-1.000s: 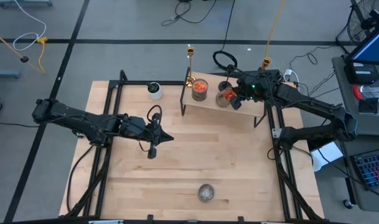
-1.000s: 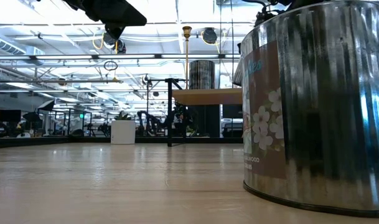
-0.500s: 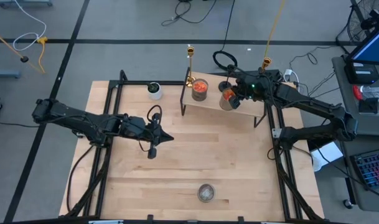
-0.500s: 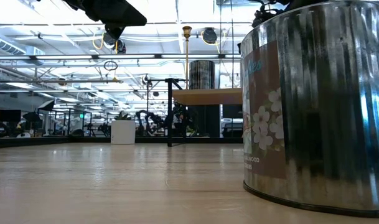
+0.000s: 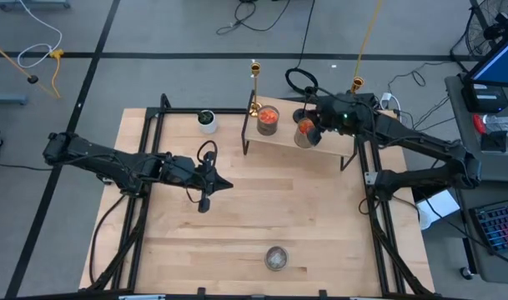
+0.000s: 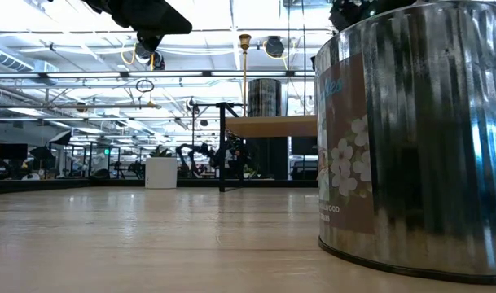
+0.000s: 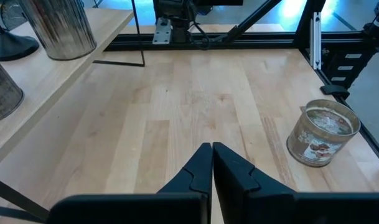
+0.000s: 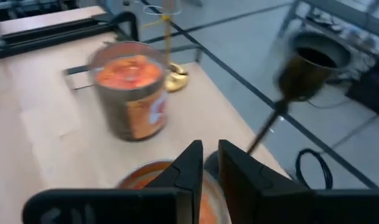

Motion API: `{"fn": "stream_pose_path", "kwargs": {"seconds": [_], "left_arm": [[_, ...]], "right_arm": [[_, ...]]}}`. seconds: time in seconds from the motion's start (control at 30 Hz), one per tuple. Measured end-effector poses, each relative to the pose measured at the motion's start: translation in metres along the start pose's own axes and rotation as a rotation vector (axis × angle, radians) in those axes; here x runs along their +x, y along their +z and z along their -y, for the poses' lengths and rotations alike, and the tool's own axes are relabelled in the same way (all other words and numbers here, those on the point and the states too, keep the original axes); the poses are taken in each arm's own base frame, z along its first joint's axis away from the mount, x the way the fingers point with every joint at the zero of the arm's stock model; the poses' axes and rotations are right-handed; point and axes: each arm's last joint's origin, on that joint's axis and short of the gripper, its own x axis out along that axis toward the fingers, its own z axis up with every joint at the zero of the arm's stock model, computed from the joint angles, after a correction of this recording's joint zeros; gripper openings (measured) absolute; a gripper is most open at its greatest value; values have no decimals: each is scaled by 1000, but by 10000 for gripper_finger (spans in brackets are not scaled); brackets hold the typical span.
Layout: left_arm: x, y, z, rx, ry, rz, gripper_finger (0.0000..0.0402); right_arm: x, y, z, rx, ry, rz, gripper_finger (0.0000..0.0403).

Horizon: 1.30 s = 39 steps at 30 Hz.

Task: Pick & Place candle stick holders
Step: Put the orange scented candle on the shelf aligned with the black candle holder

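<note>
A low wooden shelf [image 5: 329,148] stands at the table's far side. On it are an orange-red jar [image 5: 268,117], a second orange-red jar [image 5: 303,131] and a gold holder [image 5: 254,87]. Another gold holder [image 5: 356,83] is by its far right end, and the black stemmed holder [image 8: 310,65] is near the middle of its far edge. My right gripper [image 5: 314,129] is over the second jar, part open. My left gripper [image 5: 222,185] is shut and empty above mid-table. The clear-grey jar [image 5: 276,258] stands on its base near the front edge. My right gripper [image 8: 211,155] does not hold the second orange-red jar. The fingers slant down from the right; both are clear of the jar, above it. Whether the jar's base rests on the shelf does not show.
A small white cup with a green inside [image 5: 206,119] stands at the far left of the table. Black frame rails [image 5: 145,158] run along both sides. In the low view the clear-grey jar [image 6: 410,138] fills the right foreground. Bare wood lies between my left gripper and that jar.
My right gripper has shifted a little toward the table's far edge over the shelf, rising above the second orange-red jar.
</note>
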Motion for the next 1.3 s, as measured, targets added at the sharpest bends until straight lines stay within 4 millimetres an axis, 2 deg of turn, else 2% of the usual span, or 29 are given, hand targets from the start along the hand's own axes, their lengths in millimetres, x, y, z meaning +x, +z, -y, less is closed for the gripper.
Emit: {"fn": "stream_pose_path", "kwargs": {"seconds": [0.17,0.3,0.5,0.63,0.87,1.03,1.17,1.3], "left_arm": [[0,0,0,3,0,0,4],[0,0,0,4,0,0,14],[0,0,0,4,0,-1,12],[0,-1,0,5,0,-6,4],[0,-1,0,5,0,-7,17],[0,-1,0,6,0,-7,3],[0,-1,0,6,0,-7,16],[0,-1,0,7,0,-7,17]], "right_arm": [[-18,-4,-18,-97,113,-11,63],[-28,-10,-33,-125,181,-48,99],[-35,-19,-51,-137,258,-90,158],[-32,-37,-60,-165,289,-143,177],[-26,-62,-68,-139,301,-224,177],[-23,-67,-67,-124,236,-226,181],[-21,-68,-62,-133,101,-206,186],[-18,-69,-58,-121,66,-209,187]]}}
